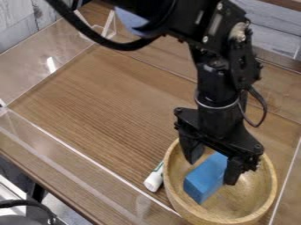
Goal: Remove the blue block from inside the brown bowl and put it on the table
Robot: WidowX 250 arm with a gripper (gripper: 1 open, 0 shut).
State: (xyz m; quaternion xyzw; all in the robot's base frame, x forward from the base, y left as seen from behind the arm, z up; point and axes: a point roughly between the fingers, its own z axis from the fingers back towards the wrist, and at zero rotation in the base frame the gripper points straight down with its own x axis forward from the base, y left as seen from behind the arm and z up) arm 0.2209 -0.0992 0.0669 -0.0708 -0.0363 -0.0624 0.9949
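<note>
Wood-grain table (94,105); brown bowl (268,200) holds blue block (205,179), lying on its side.

Single view: one raised camera off a near corner of the tabletop (106,97), angled downward and across it. Medium-close range; arm (223,79) and brown bowl (177,193) at lower right, bowl edge cropped.
</note>
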